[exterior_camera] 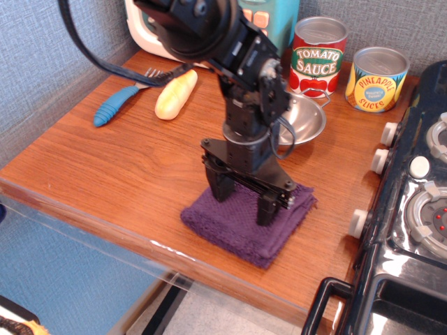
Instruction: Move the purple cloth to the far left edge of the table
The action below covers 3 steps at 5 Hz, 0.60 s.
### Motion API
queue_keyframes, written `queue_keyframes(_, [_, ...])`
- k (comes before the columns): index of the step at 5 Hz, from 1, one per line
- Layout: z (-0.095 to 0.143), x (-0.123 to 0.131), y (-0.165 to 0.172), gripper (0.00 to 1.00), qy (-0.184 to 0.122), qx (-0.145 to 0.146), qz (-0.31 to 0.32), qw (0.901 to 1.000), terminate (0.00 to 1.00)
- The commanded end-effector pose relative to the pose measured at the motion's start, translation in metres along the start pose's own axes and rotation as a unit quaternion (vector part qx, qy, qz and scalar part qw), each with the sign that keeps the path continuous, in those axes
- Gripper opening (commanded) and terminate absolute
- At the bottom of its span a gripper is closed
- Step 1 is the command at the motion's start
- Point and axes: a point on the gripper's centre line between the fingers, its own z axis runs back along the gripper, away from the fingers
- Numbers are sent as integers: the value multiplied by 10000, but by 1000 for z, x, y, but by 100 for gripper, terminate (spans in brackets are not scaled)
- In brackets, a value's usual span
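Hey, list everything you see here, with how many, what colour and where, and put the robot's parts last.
cloth: 1, purple, table's near edge
table: 1, reddish-brown wood
bowl: 1, steel, behind the arm
tomato sauce can: 1, red, back
pineapple can: 1, yellow, back right
fork: 1, blue handle, back left
corn cob: 1, yellow, beside the fork
toy stove: 1, black, right
gripper: 1, black, open, fingertips on the cloth

I see purple cloth [241, 227] folded, fuzzy, lying flat nr front edge of wood-grain table [119, 164], right of centre.
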Motion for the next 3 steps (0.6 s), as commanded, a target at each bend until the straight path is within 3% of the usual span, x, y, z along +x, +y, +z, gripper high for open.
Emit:
queue_keyframes(1, [-16, -19, 80, 100, 290, -184, 528, 9980, 0])
queue_keyframes(3, [-15, -31, 124, 100, 294, -284, 538, 9977, 0])
